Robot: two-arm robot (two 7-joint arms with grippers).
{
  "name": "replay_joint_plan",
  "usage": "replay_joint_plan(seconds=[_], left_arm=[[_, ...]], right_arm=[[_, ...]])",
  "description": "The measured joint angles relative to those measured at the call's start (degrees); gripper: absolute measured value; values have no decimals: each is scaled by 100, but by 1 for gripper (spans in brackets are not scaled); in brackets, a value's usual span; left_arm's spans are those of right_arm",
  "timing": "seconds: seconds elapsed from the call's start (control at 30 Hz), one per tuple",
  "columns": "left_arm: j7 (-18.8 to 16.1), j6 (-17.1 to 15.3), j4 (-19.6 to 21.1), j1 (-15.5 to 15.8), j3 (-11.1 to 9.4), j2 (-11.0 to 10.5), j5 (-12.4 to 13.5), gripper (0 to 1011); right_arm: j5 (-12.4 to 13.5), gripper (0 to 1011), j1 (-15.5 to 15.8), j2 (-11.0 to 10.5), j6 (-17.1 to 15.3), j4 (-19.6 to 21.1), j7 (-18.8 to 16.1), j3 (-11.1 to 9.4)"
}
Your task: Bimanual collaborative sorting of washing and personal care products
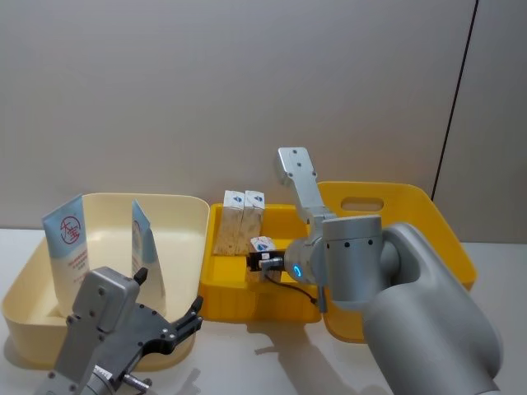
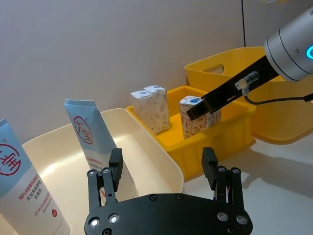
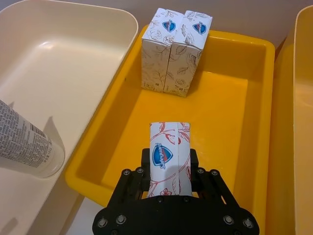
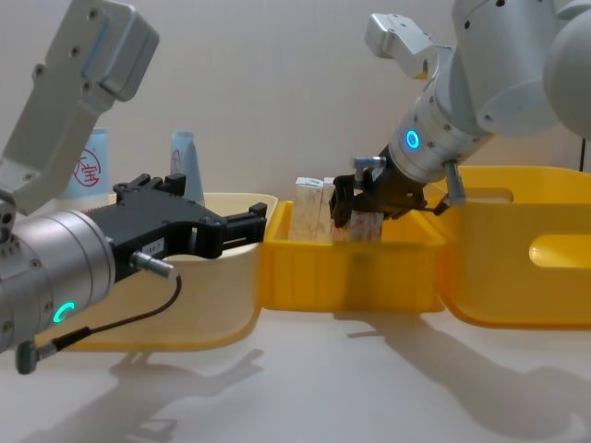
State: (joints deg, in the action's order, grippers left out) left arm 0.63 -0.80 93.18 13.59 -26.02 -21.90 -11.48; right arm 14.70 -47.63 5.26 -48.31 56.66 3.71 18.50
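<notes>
the right gripper [image 3: 169, 157] is closed narrowly on a small whitish carton with red leaf print [image 3: 171, 139]. it holds the carton upright and low inside the small yellow plastic bin [image 3: 222, 107], probably so it lands standing. whether its base touches the floor is hidden. two matching blue-printed cartons [image 3: 176, 51] stand touching each other against the bin's far wall, well apart from the held one, leaving room to line it up beside them. the left gripper [image 2: 162, 159] is spread wide and empty, hovering at the near rim of the cream plastic bin [image 2: 146, 129]. there, two pale blue-and-white squeeze tubes with red round logos [image 2: 90, 137] stand cap-down, so like is kept with like. a larger yellow handled bin [image 1: 412, 202] sits on the white surface [image 4: 369, 369].
</notes>
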Motion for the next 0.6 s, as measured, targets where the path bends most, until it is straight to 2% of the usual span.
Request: replay_joint_plan(seconds=[0.6], left_arm=[[0, 0, 0, 0, 0, 0, 0, 1004]], right_arm=[[0, 403, 0, 0, 0, 0, 0, 0]])
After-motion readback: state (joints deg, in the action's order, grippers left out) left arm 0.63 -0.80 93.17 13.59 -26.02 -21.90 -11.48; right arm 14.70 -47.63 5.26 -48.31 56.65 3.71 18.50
